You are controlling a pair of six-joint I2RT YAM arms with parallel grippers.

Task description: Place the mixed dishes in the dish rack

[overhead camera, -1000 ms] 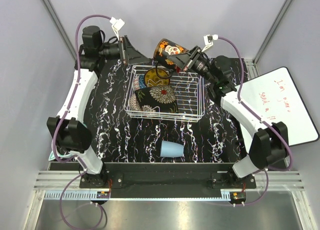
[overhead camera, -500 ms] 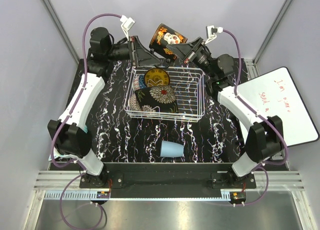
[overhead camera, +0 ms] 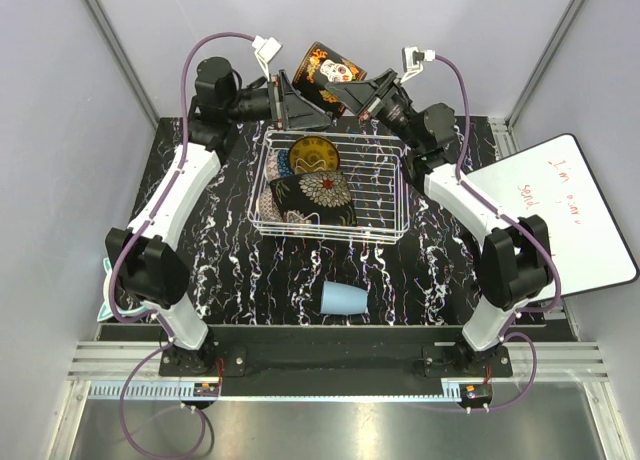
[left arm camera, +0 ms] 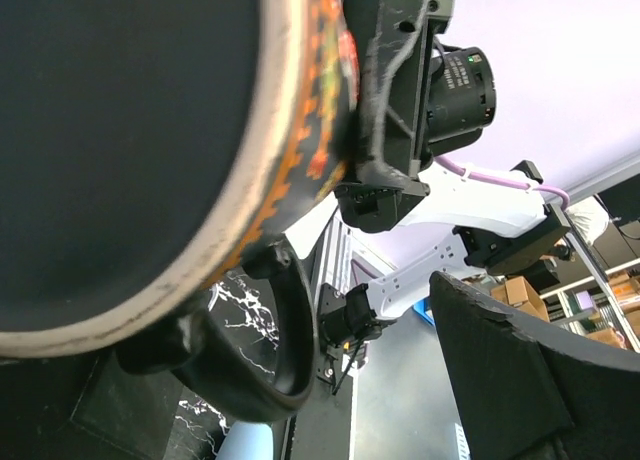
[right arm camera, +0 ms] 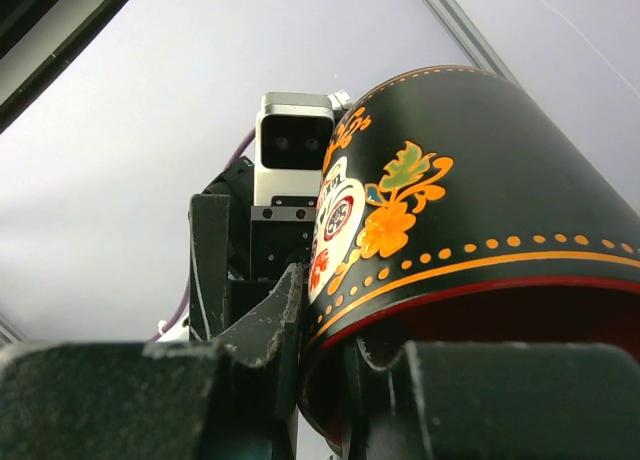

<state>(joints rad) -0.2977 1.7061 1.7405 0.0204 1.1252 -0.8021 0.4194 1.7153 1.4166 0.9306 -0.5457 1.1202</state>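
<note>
**Hidden or unclear.**
- From my left wrist view, the red-inside dark floral mug [left arm camera: 150, 150] fills the upper left of the frame. Only its base, a strip of its patterned side and its looped handle show.
- One of my left fingers [left arm camera: 510, 380] is cut off at the lower right.
- My left gripper [overhead camera: 290, 93] stands wide open just beside the mug. I cannot tell whether it touches.
- My right gripper [right arm camera: 330, 345] is narrowed onto the mug's rim, one finger inside and one outside. It holds the mug in the air at the top centre of the overhead frame, beyond the far edge of the dish rack [overhead camera: 385, 225].
- In the rack, the black square floral plate [overhead camera: 318, 195] covers most of a patterned bowl [overhead camera: 268, 196]. I cannot say which bowl it is.
- The yellow ornate round plate [overhead camera: 314, 155] lies behind them.

**Surface and room.**
- The table [overhead camera: 230, 250] is black with white marbling.
- The light-blue cup [overhead camera: 343, 298] lies on its side on the table, below the rack in the frame.
- The walls are pale grey.
- A whiteboard [overhead camera: 570, 220] sits at the right of the frame. Its red writing is too small to read.
</note>
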